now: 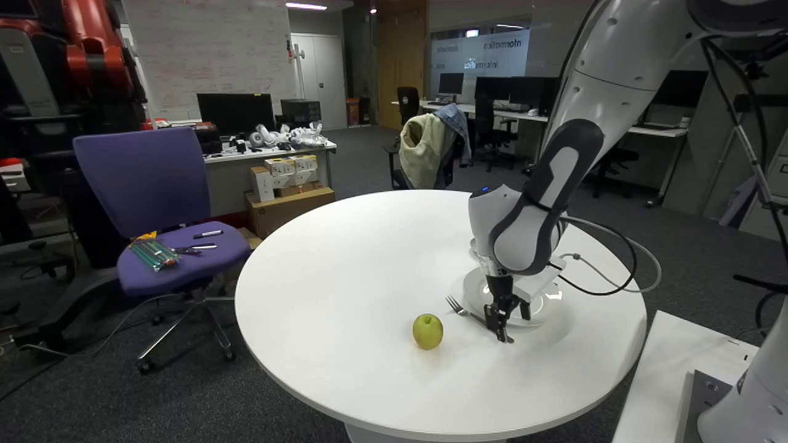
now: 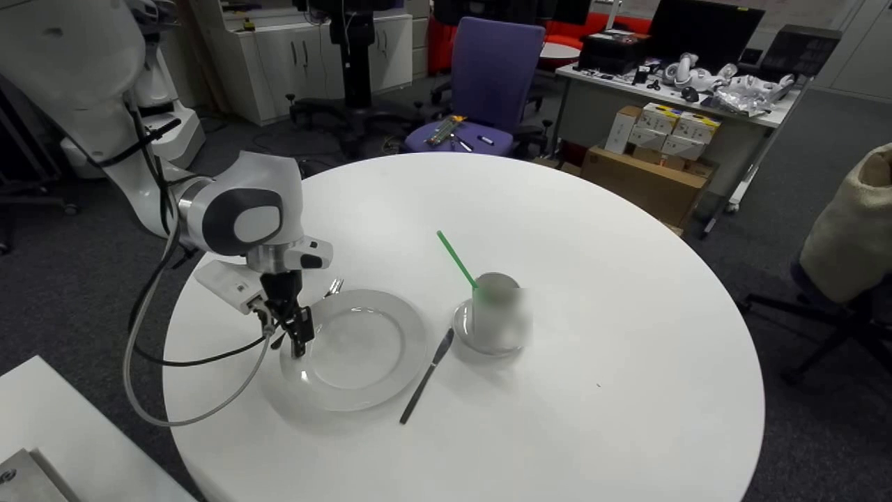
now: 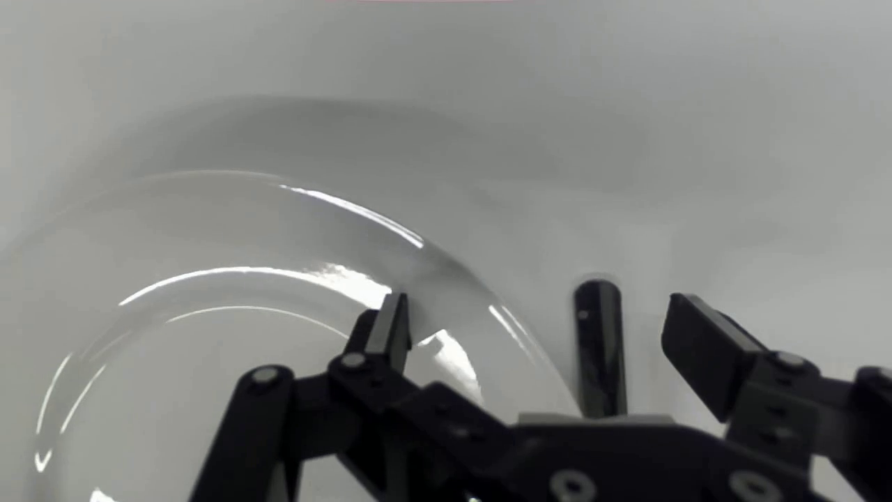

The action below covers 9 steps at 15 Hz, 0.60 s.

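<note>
My gripper [image 3: 536,314] is open and points down at the table. In the wrist view the black handle of a fork [image 3: 599,341] lies between its spread fingers, touched by neither, nearer the right finger. The left finger is over the rim of a white plate [image 3: 230,237]. In an exterior view the gripper [image 1: 512,321] is low over the handle end of the fork [image 1: 455,306], beside the plate [image 1: 471,289]. The gripper also shows in an exterior view [image 2: 300,338], where only the fork's tines [image 2: 336,286] and handle end show clearly. I cannot tell the exact finger height.
A green apple [image 1: 428,331] sits near the fork. A knife [image 2: 426,376] lies across the plate from the fork. Beyond it a blurred cup [image 2: 496,317] with a green straw [image 2: 456,258] stands on a saucer [image 2: 463,328]. Cables loop from the arm. A purple chair [image 1: 144,178] stands beside the round table.
</note>
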Each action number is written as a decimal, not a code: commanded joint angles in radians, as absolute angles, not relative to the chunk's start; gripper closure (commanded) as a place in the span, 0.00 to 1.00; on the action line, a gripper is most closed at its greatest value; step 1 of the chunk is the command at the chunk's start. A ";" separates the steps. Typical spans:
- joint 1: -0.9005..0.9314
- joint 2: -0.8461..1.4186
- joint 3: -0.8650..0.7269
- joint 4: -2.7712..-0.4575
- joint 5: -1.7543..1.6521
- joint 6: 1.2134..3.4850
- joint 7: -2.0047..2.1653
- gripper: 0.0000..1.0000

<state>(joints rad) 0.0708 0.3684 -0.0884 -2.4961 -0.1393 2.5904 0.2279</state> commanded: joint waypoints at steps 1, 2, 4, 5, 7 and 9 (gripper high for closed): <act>0.049 0.381 -0.105 -2.479 -0.132 2.578 0.217 0.00; 0.049 0.384 -0.112 -2.477 -0.136 2.579 0.222 0.00; 0.047 0.388 -0.123 -2.472 -0.137 2.577 0.225 0.00; 0.046 0.389 -0.128 -2.470 -0.139 2.577 0.227 0.00; 0.044 0.388 -0.136 -2.468 -0.141 2.577 0.230 0.00; 0.039 0.386 -0.143 -2.467 -0.141 2.577 0.230 0.00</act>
